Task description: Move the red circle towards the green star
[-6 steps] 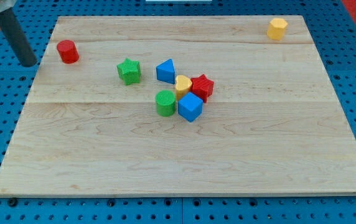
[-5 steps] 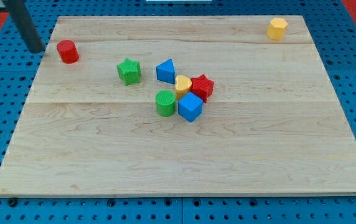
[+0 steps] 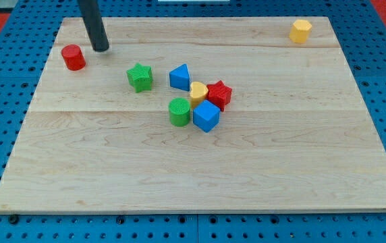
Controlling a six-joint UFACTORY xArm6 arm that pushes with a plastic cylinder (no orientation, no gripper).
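The red circle sits near the board's upper left corner. The green star lies to its right and a little lower, apart from it. My tip rests on the board just right of and slightly above the red circle, close to it but not touching. The tip is up and to the left of the green star.
A cluster sits right of the green star: a blue triangle-like block, yellow heart, red star, green circle and blue cube. A yellow block is at the upper right. The wooden board lies on a blue pegboard.
My tip has moved right, from off the board's left edge past the red circle's top side to its right. No block has moved.
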